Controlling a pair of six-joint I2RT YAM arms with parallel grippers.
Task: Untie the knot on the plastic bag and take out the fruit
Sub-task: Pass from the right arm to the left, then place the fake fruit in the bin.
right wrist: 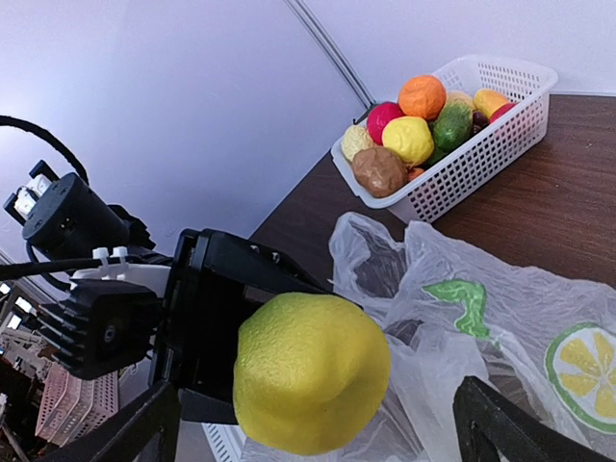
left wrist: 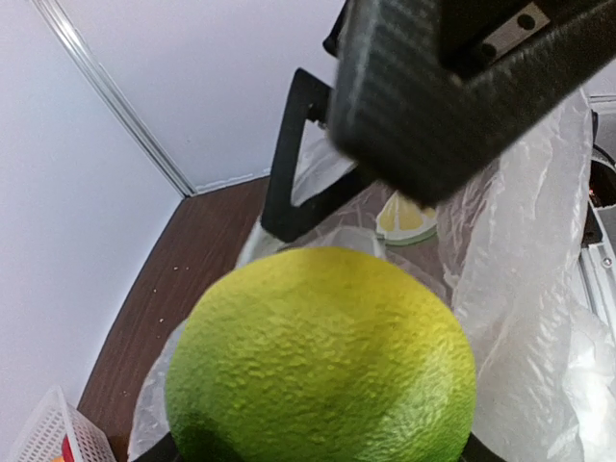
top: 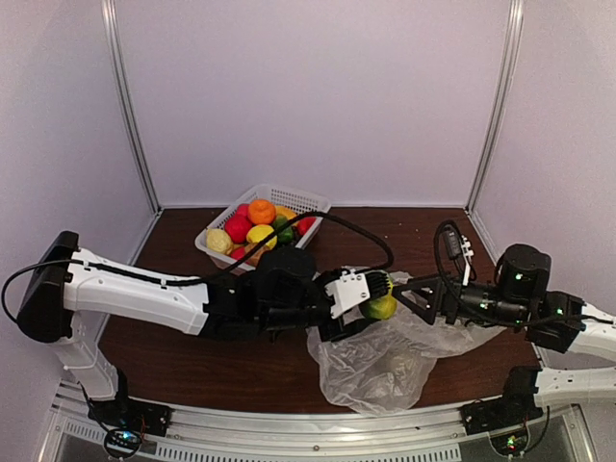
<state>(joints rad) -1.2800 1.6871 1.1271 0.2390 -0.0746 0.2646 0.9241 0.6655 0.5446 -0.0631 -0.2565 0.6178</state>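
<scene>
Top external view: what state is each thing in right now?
left tool, shut on the yellow-green fruit.
right tool, open, holding nothing.
yellow-green fruit, held up at the bag's mouth.
plastic bag, crumpled, mouth open.
basket, upright, filled with toy fruits.

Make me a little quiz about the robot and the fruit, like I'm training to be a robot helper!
1. True or false: the yellow-green fruit lies in the white basket.
2. Which one holds that fruit? A: the left tool. B: the right tool.
3. Fill in: the right tool's jaws stand ___.
Key: 1 false; 2 A; 3 open.
</scene>
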